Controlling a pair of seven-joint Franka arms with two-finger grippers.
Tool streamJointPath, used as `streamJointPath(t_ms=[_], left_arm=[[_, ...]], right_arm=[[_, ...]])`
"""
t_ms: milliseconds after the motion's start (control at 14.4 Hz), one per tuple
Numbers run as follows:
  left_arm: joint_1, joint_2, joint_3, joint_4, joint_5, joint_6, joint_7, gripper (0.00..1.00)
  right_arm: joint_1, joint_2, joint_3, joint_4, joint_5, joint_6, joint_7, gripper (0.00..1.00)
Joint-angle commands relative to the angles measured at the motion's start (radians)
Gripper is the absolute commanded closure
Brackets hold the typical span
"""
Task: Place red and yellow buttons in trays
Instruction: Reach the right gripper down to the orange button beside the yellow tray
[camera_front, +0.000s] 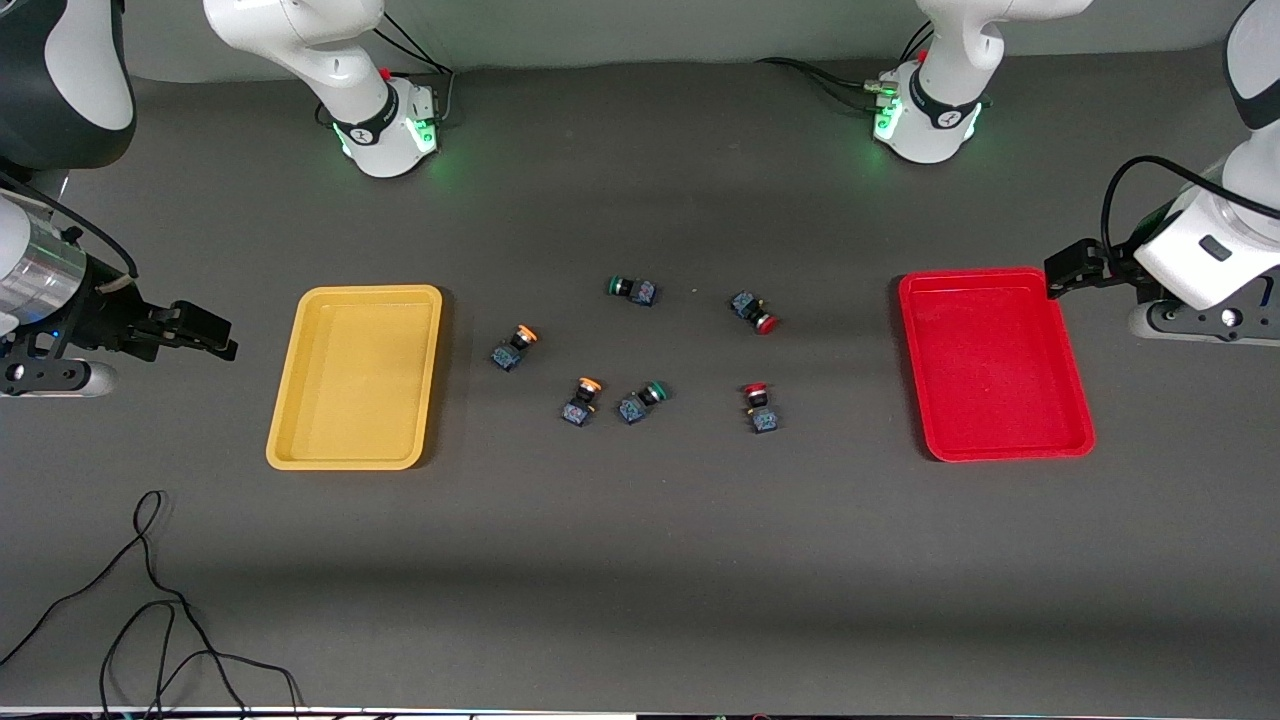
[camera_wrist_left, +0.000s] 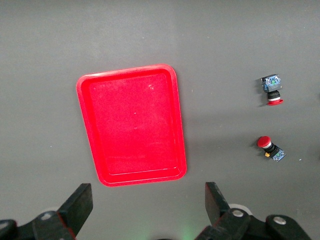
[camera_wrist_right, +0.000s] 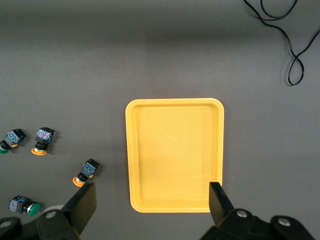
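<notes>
You have both claws spread wide and holding nothing. Your right gripper sits at the left edge of the front view, up in the air just outside the yellow tray. In its wrist view its fingers frame the lower edge of that tray, which has nothing in it.

Your left gripper sits at the right edge of the front view, over the upper right corner of the red tray. In the left wrist view the bare red tray fills the middle, with the fingers spread along the bottom of the picture.

All the buttons lie on the table between the two trays, in the middle of the front view, apart from both claws. One yellow button lies nearest the yellow tray, and the other yellow button lies lower and more central. One red button is toward the red tray, and the other red button lies below it. A green button sits uppermost, and a second green button lies just beside the lower yellow one.

A black cable trails across the lower left of the front view.
</notes>
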Motion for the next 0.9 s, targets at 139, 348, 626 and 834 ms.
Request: streamJointPath(t_ms=[139,348,626,834], left_arm=[[-0.006,-0.024,0.003,0.011,-0.003,-0.016,-0.015,0.0],[-0.01,-0.027,0.003,0.006,0.0,-0.018,-0.016,0.0],[-0.012,-0.027,0.001,-0.003,0.003,-0.012,-0.016,0.0],[-0.013,-0.029,0.0,-0.018,0.003,-0.006,-0.018,0.0]], right_arm=[[0.031,0.023,-0.003,0.027,0.02,-0.007,0.003,0.0],[0.092,0.078,-0.003,0.052,0.037,-0.001,0.05,0.0],[0.192,0.193,-0.003,0.042,0.043,0.056,0.227,0.0],[0.243,0.252,-0.003,-0.068,0.072,0.195,0.363,0.0]])
